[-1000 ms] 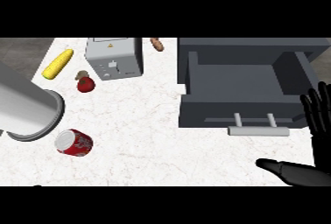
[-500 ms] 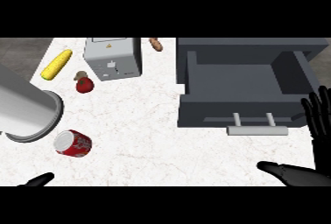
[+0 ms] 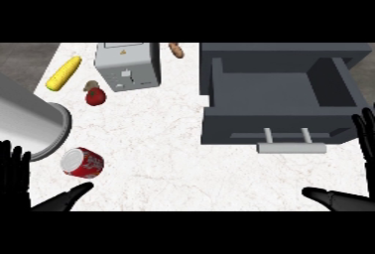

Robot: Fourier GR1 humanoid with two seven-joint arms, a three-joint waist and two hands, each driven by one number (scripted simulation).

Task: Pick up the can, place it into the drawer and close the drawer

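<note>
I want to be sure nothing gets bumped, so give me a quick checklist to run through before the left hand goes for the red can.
1. Red cylindrical can in view, standing upright on the white marbled counter: ok.
2. Left hand open, just left of the can and not touching it: ok.
3. Large grey cylinder sits very close to the can, so little room on that side: not ok.
4. Dark grey drawer open with an empty interior: ok.
5. Right hand open at the right edge, clear of the drawer handle: ok.
</note>
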